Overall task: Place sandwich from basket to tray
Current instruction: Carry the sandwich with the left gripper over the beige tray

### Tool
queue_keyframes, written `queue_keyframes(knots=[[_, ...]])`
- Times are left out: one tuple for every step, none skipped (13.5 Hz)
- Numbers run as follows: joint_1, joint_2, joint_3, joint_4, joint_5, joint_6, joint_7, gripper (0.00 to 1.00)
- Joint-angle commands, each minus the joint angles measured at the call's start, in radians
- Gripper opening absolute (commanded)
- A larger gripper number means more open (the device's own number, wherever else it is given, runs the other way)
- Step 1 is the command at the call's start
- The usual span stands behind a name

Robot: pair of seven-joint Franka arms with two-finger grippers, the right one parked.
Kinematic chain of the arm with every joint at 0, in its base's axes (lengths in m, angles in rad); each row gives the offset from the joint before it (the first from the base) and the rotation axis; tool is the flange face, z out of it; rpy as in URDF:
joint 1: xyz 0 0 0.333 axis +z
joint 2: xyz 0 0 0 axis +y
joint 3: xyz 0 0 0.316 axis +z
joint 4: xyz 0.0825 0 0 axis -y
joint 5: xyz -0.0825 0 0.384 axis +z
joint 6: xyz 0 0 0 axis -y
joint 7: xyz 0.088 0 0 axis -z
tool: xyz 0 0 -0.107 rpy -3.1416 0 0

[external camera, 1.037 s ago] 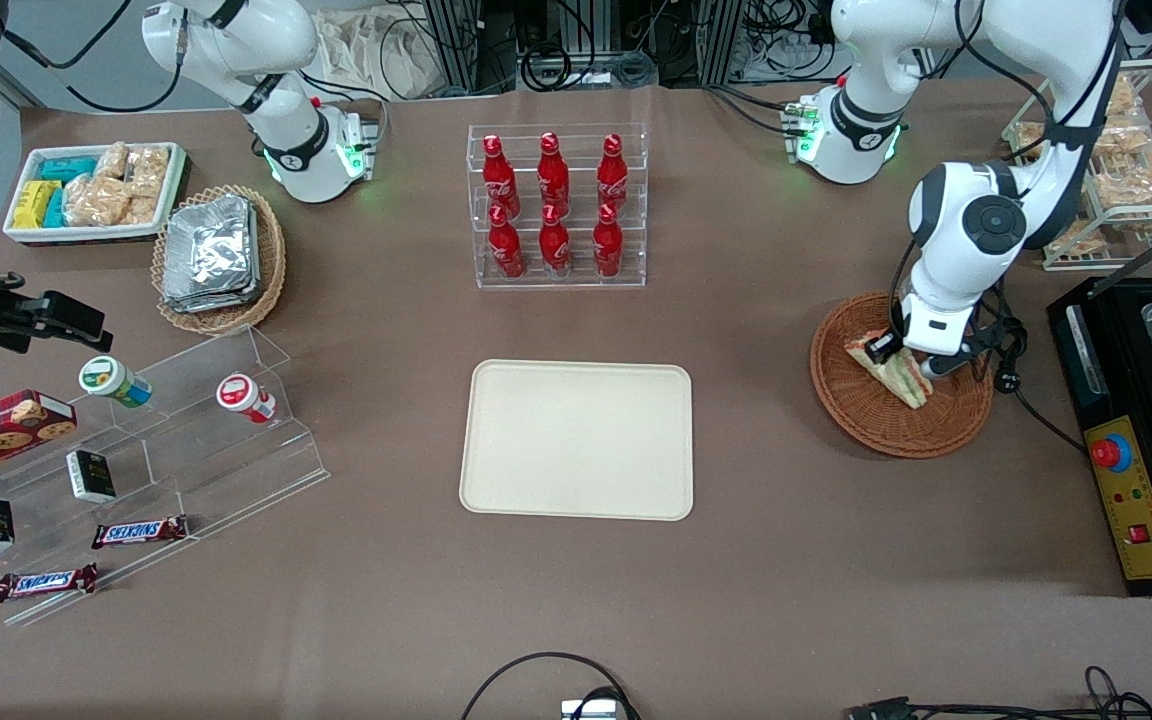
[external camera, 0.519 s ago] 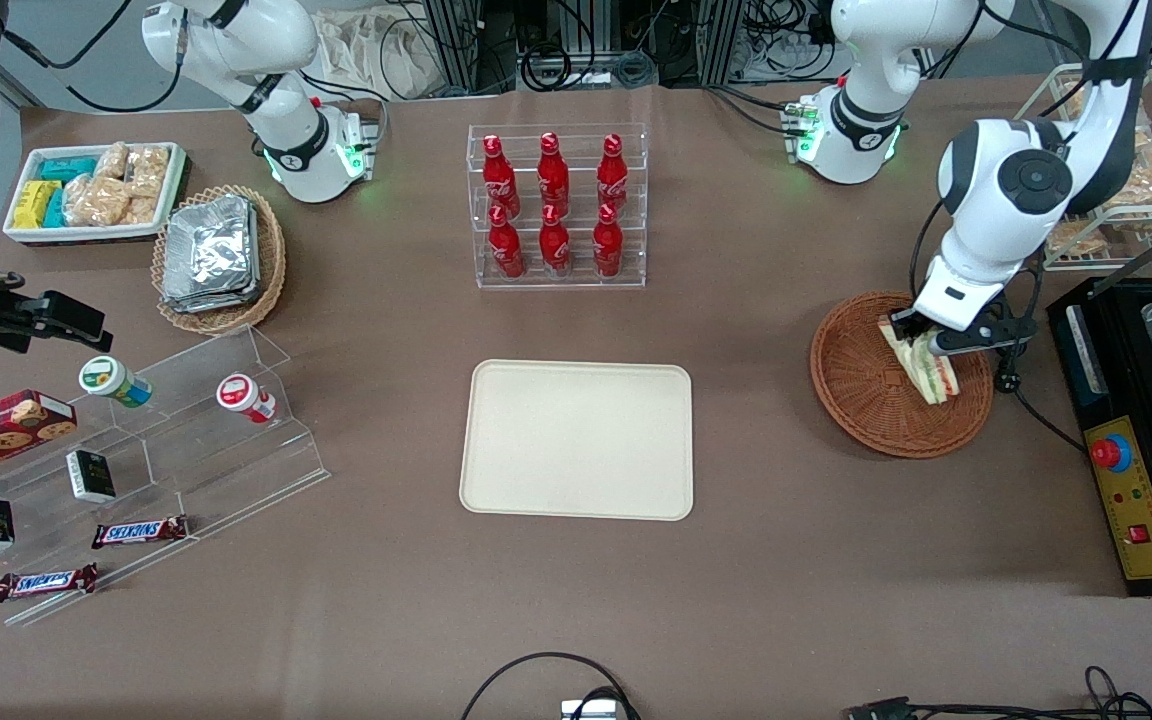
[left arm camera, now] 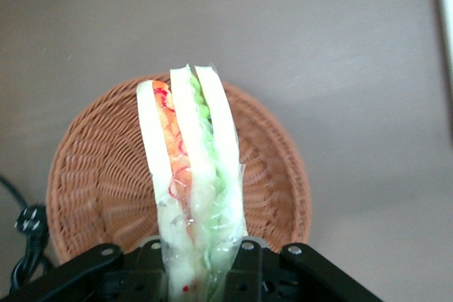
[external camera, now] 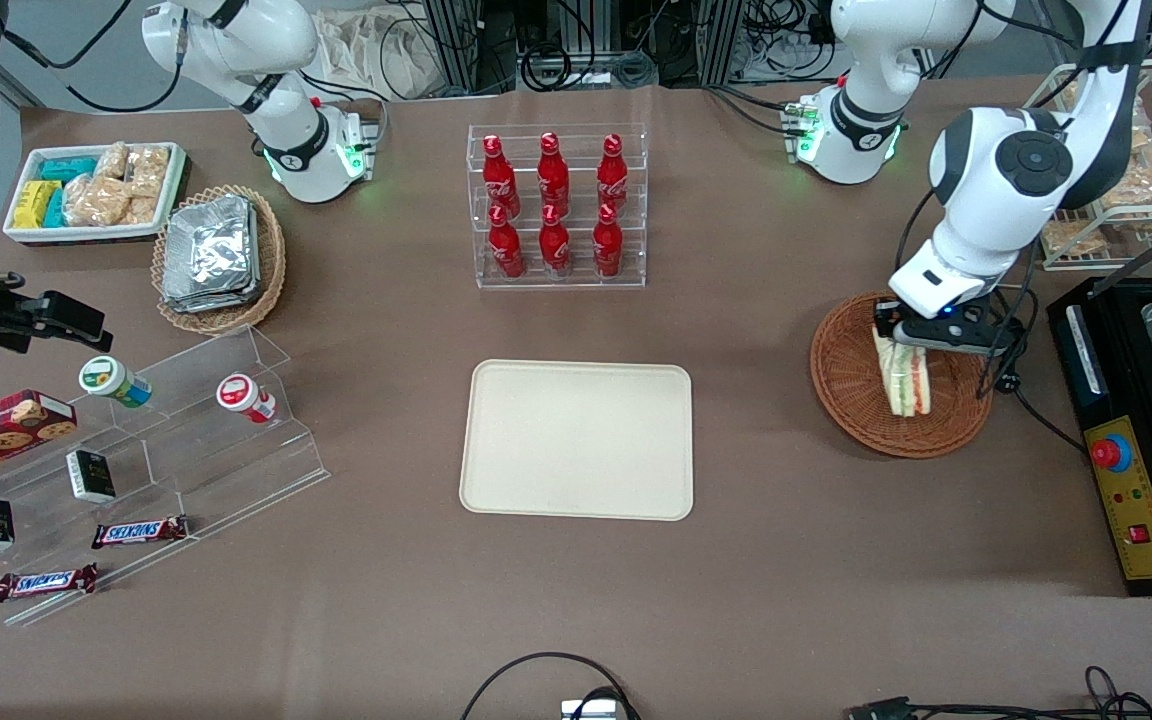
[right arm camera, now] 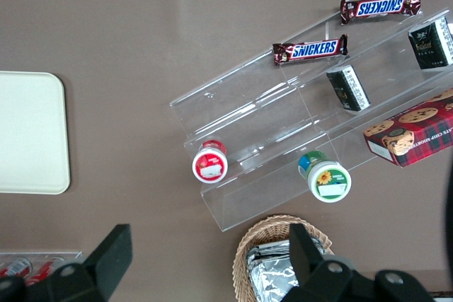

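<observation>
The gripper (external camera: 902,338) held the sandwich (external camera: 905,377) tight by one end, and the sandwich hung down from it above the basket (external camera: 851,385). In the wrist view the sandwich (left arm camera: 191,175) showed 3 slices of pale bread with orange, red and green filling between them, wrapped in clear film. The brown woven basket (left arm camera: 92,182) lay under it on the brown table (external camera: 736,600). The cream tray (external camera: 577,439) sat bare in the middle of the table, well apart from the basket, toward the parked arm's end. A clear rack with 6 red bottles (external camera: 556,208) stood farther from the front camera than the tray.
</observation>
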Motion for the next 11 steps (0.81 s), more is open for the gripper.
queue_keyframes(knots=[[-0.016,0.057,-0.051,0.099,-0.038,-0.050,0.037,0.00],[-0.016,0.092,-0.074,0.143,-0.055,-0.070,0.039,0.00],[-0.016,0.130,-0.109,0.195,-0.055,-0.093,0.032,0.00],[-0.016,0.174,-0.143,0.255,-0.057,-0.122,0.019,0.00],[-0.016,0.216,-0.171,0.316,-0.057,-0.155,-0.018,0.00],[-0.016,0.251,-0.203,0.361,-0.055,-0.180,-0.056,0.00],[-0.016,0.282,-0.225,0.401,-0.052,-0.185,-0.076,0.00],[-0.016,0.313,-0.246,0.434,-0.047,-0.185,-0.107,0.00],[-0.016,0.337,-0.271,0.461,-0.037,-0.185,-0.147,0.00],[-0.018,0.365,-0.288,0.491,-0.034,-0.185,-0.176,0.00],[-0.018,0.394,-0.304,0.517,-0.029,-0.185,-0.204,0.00]])
